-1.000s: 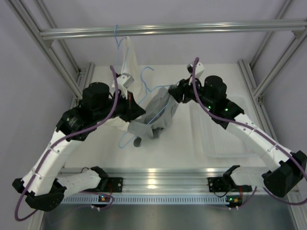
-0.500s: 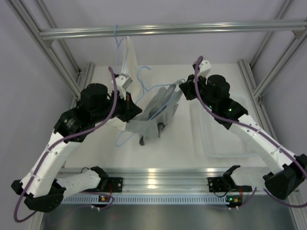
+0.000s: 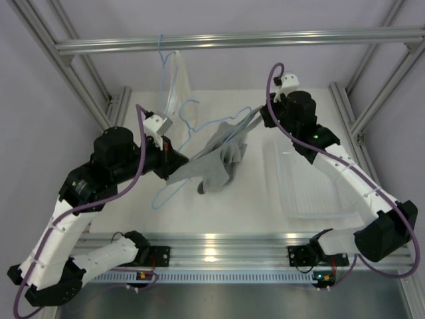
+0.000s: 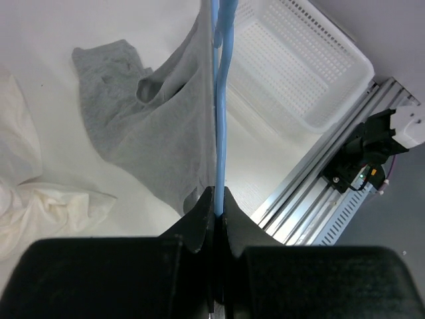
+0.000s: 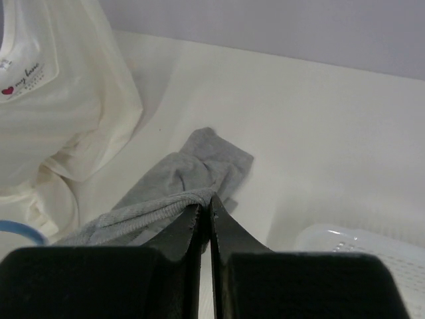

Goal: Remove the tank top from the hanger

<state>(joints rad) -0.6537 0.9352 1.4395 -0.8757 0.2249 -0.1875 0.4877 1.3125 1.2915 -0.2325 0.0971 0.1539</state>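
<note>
The grey tank top (image 3: pixel 219 158) hangs stretched in the air between my two grippers, over the middle of the table. The light-blue wire hanger (image 3: pixel 188 121) runs through it, hook up at the left. My left gripper (image 3: pixel 178 162) is shut on the hanger's wire (image 4: pixel 219 133), with the grey fabric (image 4: pixel 159 126) draped beside it. My right gripper (image 3: pixel 255 114) is shut on a ribbed edge of the tank top (image 5: pixel 153 209) and holds it up at the right.
A white garment (image 3: pixel 174 80) hangs on a second blue hanger (image 3: pixel 161 48) from the top rail at the back; its lower part lies on the table (image 4: pixel 40 206). A white perforated tray (image 3: pixel 305 186) lies at the right.
Both grippers have moved apart: the left back to the left with the hanger, the right farther back with the fabric. The tank top is now stretched longer between them.
</note>
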